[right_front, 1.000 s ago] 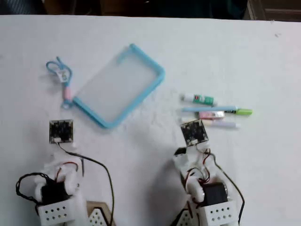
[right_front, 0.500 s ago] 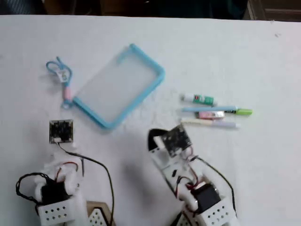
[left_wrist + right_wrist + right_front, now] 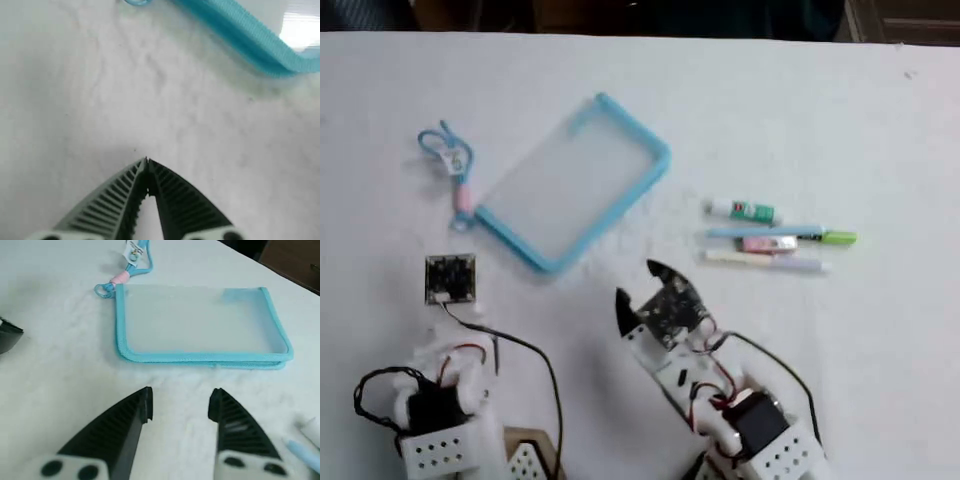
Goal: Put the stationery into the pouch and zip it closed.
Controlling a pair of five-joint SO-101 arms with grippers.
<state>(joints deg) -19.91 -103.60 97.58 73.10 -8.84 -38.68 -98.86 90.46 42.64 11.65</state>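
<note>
The pouch [image 3: 572,185] lies flat on the white table [image 3: 840,120], set at a slant. It has a clear face with a blue border all round. I cannot tell from here whether its zip is open or shut. A blue strap [image 3: 450,160] with a pink piece trails off one corner, away from the pens.

The stationery sits together on the bare table, well apart from the pouch, and all of it is outside the pouch. I see a small glue stick [image 3: 745,210], a blue pen with a green cap [image 3: 782,235], a short pink item [image 3: 767,244] and a pale pen [image 3: 765,261]. They lie nearly parallel (the pink piece is too small for me to name).

My right claw [image 3: 638,283] stands between the pouch and the stationery, closer to the pouch's near long edge. Its jaws are spread wide over bare table and touch neither. From the right wrist the claw [image 3: 181,394] faces the pouch [image 3: 200,325] straight on, with the strap [image 3: 134,257] at the far corner. A blue pen tip [image 3: 305,452] shows just off to one side.

My left claw [image 3: 147,166] has its two toothed jaws pressed together tip to tip. It hangs over the table near the pouch's blue border [image 3: 240,35] and touches nothing. In the overhead view that arm sits by the pouch's strap end.
</note>
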